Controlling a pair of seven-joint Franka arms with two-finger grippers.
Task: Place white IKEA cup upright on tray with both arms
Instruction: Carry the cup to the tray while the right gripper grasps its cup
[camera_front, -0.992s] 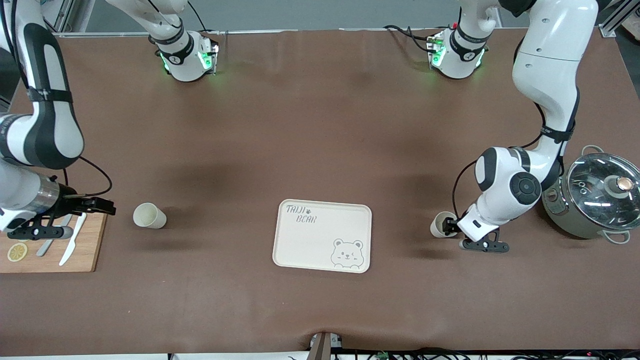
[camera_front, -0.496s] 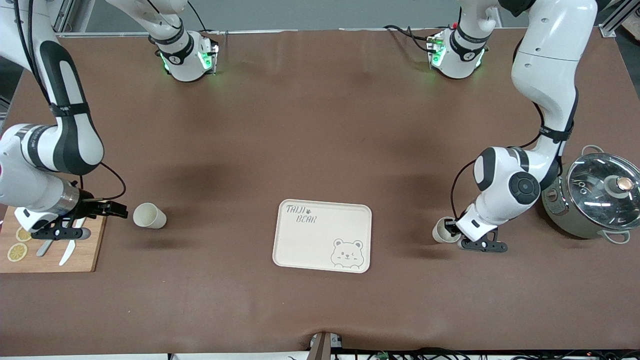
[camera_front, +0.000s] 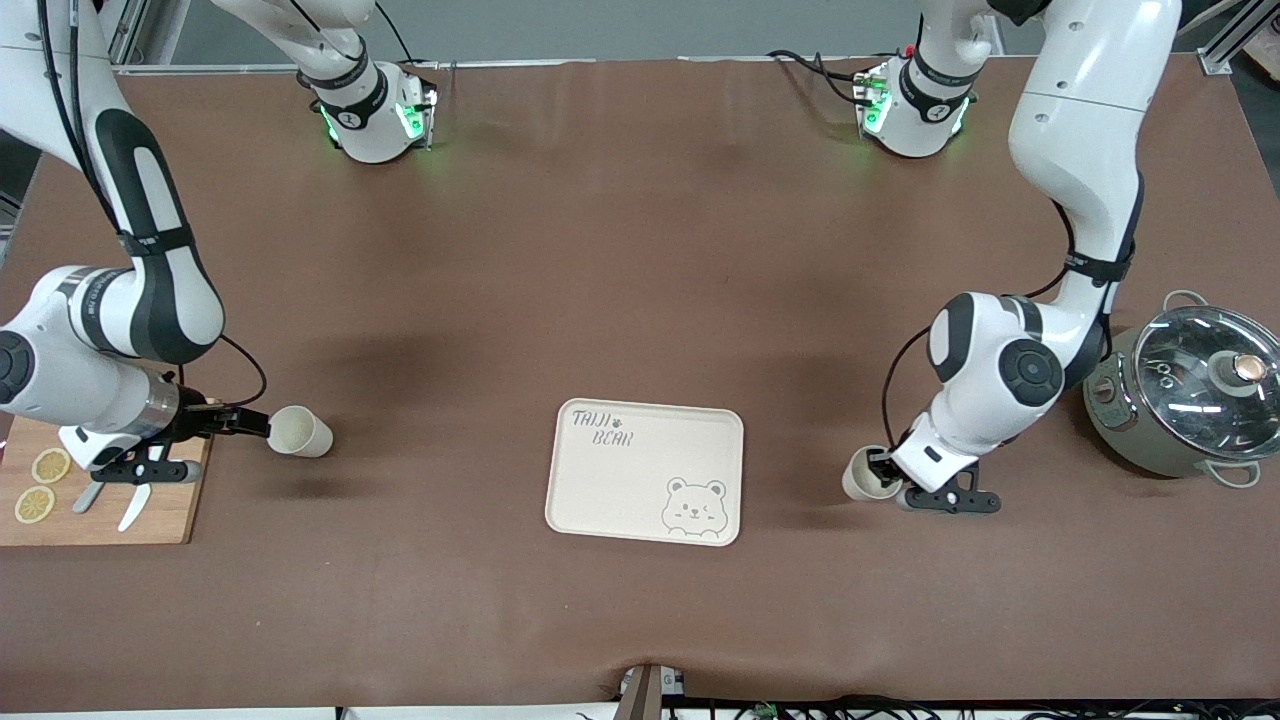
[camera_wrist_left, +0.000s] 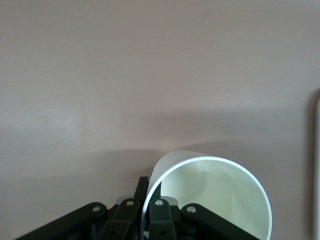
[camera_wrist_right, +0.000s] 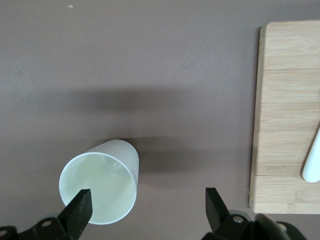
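White plastic is what both hands must manage, and there are two cups; the left gripper (camera_front: 882, 470) is pinched shut on the rim of one cup (camera_front: 860, 478), which is upright beside the tray (camera_front: 600, 500), toward the left arm's end of the table; the left wrist view shows the fingers (camera_wrist_left: 131, 212) closed together on the thin wall of that cup (camera_wrist_left: 220, 200), one inside and one outside; such a narrow bite on a smooth rim could slip or let the cup swing as it is lifted, and it might then land on its side instead of upright; the right gripper (camera_front: 245, 423) has its jaws spread wide just beside the mouth of the second cup (camera_front: 298, 432), which also stands upright near the cutting board (camera_front: 170, 500); in the right wrist view only one finger (camera_wrist_right: 80, 207) overlaps the rim of this cup (camera_wrist_right: 102, 190), so closing from here may nudge it and push it away; the pot (camera_front: 1190, 390) stands close by the left arm's elbow, and a careless swing could knock it.
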